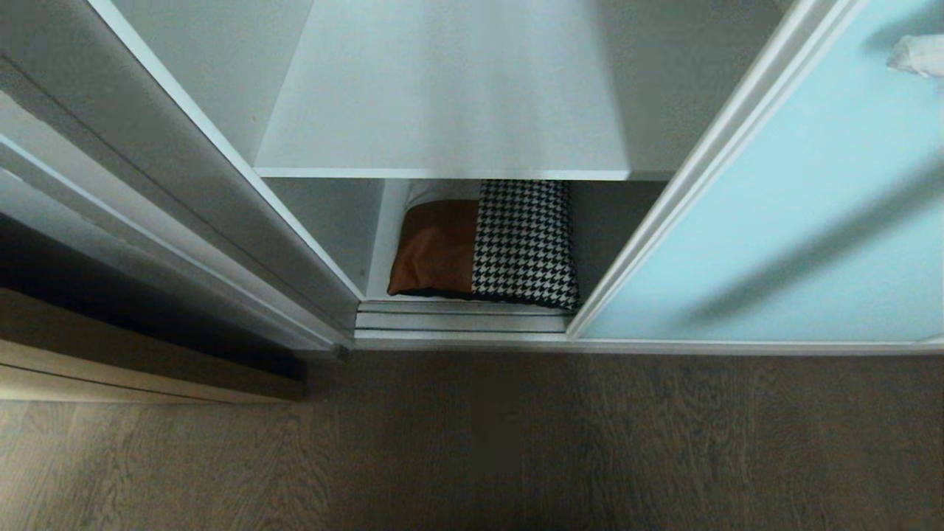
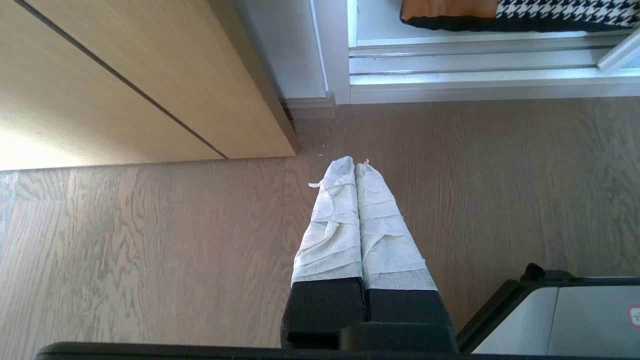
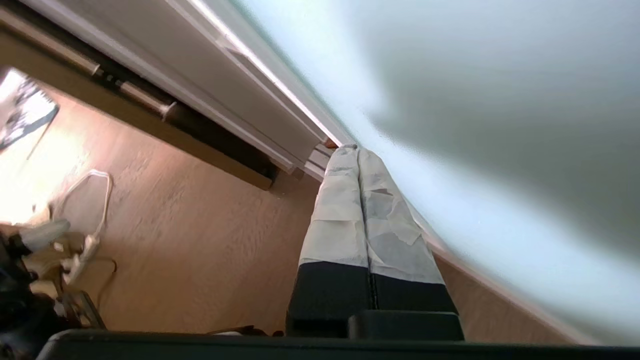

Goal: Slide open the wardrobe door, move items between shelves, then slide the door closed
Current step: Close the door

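Currently my left gripper (image 2: 356, 165) hangs parked over the floor (image 2: 150, 240), jaws shut, empty. The cushion (image 1: 483, 243) lies on the bottom shelf (image 1: 383, 243). My right gripper (image 3: 352, 150), jaws pressed together, holding nothing, is beside the sliding wardrobe door (image 1: 774, 243); I should press flat against its frame.

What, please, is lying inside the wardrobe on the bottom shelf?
A patchwork cushion lies there alone, rust-brown and houndstooth showing. Its back part is hidden under the white shelf above.

Soft daylight, blurred arm shadow across the sliding wardrobe door (image 1: 774, 243), floor (image 2: 30, 145) glare.
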Controlling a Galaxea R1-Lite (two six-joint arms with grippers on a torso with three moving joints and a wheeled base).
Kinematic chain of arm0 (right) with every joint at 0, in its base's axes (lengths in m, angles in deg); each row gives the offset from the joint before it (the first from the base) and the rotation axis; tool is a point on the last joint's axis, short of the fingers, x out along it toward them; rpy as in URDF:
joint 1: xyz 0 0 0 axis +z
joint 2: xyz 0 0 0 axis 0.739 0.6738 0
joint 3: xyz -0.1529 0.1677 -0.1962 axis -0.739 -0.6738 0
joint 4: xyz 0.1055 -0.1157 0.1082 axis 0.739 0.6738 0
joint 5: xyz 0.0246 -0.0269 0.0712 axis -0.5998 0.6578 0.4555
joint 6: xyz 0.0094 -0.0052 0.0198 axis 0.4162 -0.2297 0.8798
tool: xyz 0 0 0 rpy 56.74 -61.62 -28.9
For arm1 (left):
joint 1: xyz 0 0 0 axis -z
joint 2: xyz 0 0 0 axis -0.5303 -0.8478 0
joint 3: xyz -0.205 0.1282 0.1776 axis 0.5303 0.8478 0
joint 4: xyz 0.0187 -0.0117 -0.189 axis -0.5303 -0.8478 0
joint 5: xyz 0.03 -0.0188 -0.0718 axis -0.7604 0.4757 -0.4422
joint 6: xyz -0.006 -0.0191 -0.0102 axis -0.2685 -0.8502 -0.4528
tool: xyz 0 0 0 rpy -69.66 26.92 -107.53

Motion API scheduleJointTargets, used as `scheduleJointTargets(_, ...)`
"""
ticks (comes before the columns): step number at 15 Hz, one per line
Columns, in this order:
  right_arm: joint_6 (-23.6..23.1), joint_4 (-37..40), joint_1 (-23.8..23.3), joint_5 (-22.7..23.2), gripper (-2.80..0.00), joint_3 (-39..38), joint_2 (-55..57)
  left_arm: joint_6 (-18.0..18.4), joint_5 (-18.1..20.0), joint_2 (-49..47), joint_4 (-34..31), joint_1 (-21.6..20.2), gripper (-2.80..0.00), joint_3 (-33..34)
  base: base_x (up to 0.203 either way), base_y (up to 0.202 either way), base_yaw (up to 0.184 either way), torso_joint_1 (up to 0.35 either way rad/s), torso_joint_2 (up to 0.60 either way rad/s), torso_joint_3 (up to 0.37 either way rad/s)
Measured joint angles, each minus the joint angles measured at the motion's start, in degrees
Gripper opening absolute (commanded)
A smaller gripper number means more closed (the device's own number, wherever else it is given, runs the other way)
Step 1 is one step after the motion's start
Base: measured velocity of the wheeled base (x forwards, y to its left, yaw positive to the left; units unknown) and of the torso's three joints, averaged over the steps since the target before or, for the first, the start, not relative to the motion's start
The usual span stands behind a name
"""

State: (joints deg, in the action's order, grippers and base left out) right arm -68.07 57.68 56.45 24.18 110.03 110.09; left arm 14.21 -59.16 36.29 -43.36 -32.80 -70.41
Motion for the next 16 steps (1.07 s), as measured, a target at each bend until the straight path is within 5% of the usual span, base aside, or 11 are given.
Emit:
scheduleJointTargets(4,-4.14,-0.86,7.69,-1.84,-2.8,0.04,1.67,0.0,0.0,0.0,-0.03,0.0,-2.8,0.0,0.0,0.0,0.0,0.0,0.0,0.0)
scheduleJointTargets(12,-5.22,2.7,21.13,-1.88,-2.8,2.64,2.71,0.02,0.0,0.0,-0.03,-0.01,-2.8,0.0,0.0,0.0,0.0,0.0,0.0,0.0)
scheduleJointTargets(16,-5.31,8.85,23.36,-1.66,-2.8,1.33,-4.63,0.0,0.0,0.0,-0.03,0.0,-2.8,0.0,0.0,0.0,0.0,0.0,0.0,0.0)
